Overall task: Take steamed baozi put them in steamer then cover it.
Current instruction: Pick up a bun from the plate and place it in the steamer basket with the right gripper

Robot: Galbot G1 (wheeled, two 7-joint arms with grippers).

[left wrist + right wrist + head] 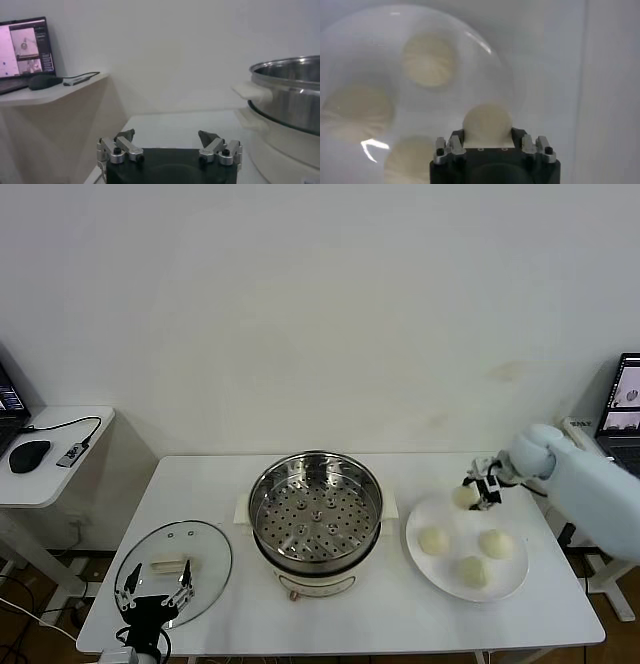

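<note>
Between right tool (pixel 487 142) fingers: baozi (pixel 487 125), wrist and head views.

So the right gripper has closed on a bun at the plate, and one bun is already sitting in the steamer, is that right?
Not quite. The right gripper is shut on a bun at the plate, but the steamer holds none: the head view shows only its bare perforated tray. The other three buns lie on the plate.
</note>
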